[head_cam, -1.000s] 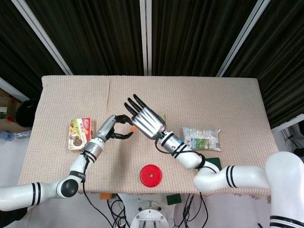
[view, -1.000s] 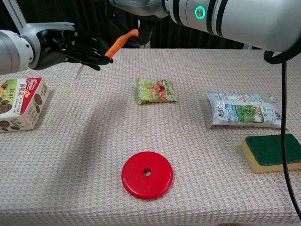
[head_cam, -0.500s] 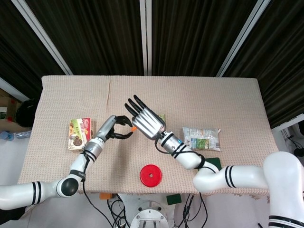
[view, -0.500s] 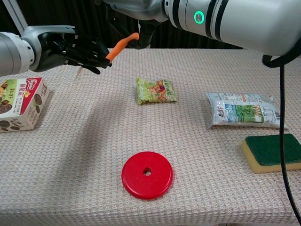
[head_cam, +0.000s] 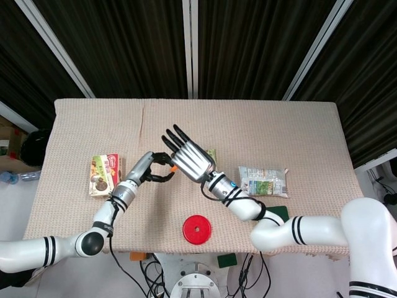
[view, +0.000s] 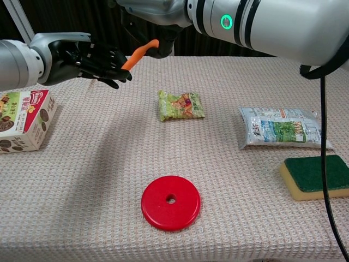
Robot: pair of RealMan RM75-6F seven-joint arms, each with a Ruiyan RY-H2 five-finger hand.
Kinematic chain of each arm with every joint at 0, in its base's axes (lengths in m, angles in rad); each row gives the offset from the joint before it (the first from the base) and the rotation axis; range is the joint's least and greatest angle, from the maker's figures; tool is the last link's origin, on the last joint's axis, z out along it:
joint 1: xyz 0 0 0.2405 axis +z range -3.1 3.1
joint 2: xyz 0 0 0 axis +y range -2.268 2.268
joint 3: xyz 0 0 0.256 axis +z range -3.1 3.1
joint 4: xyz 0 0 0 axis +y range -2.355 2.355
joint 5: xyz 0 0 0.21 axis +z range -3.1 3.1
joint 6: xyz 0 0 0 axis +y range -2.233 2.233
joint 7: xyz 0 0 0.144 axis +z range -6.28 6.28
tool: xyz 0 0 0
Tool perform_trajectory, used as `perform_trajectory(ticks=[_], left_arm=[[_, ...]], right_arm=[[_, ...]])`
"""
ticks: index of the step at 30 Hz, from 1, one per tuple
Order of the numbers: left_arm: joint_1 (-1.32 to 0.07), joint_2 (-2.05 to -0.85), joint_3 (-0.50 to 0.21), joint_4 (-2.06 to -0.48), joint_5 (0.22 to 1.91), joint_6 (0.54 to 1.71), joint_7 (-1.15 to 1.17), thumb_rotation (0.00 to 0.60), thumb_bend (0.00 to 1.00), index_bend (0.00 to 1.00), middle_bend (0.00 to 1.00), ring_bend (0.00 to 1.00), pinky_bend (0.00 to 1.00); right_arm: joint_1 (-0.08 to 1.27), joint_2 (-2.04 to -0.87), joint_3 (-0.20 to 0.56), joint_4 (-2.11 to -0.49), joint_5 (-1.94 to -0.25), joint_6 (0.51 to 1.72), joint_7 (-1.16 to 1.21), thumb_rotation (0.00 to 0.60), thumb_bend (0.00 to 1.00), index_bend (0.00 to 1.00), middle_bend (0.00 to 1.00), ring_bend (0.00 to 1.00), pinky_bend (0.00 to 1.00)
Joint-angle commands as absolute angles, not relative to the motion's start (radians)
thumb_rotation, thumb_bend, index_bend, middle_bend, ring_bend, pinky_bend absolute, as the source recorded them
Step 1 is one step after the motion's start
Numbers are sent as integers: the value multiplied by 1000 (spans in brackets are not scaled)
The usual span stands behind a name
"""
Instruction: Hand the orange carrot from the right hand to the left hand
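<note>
The orange carrot (view: 139, 54) hangs in the air above the table, slightly left of its middle, slanting down to the left. My right hand (head_cam: 189, 156) pinches its upper end (view: 155, 43), with the other fingers spread upward in the head view. My left hand (view: 90, 56) faces it from the left, its fingers (head_cam: 162, 156) apart in a C shape. The carrot's lower tip (head_cam: 174, 166) lies at the fingertips, between them. I cannot see the left fingers closed on it.
On the beige cloth lie a red disc (view: 170, 202) near the front, a green snack packet (view: 180, 105) in the middle, a white-green packet (view: 281, 129) and a green-yellow sponge (view: 316, 176) at the right, and a biscuit box (view: 22, 119) at the left.
My left hand has hardly moved near the carrot, whose lower tip still lies at its fingertips. The right hand has hardly moved either, still holding the carrot.
</note>
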State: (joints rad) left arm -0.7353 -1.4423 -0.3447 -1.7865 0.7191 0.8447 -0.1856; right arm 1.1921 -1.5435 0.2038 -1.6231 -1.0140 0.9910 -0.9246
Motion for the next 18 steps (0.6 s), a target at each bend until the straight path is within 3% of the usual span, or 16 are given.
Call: perform_trajectory(ticks=[1, 18], left_arm=[[-735, -1441, -345, -1788, 718, 843, -189, 600, 294, 520, 454, 320, 285], [-738, -1434, -346, -1787, 710, 835, -204, 600, 352, 559, 492, 345, 304]], right_arm=[[1194, -1544, 203, -1622, -1013, 990, -926, 600, 363, 639, 55, 0, 0], [1201, -1550, 198, -1616, -1006, 987, -924, 600, 363, 640, 55, 0, 0]])
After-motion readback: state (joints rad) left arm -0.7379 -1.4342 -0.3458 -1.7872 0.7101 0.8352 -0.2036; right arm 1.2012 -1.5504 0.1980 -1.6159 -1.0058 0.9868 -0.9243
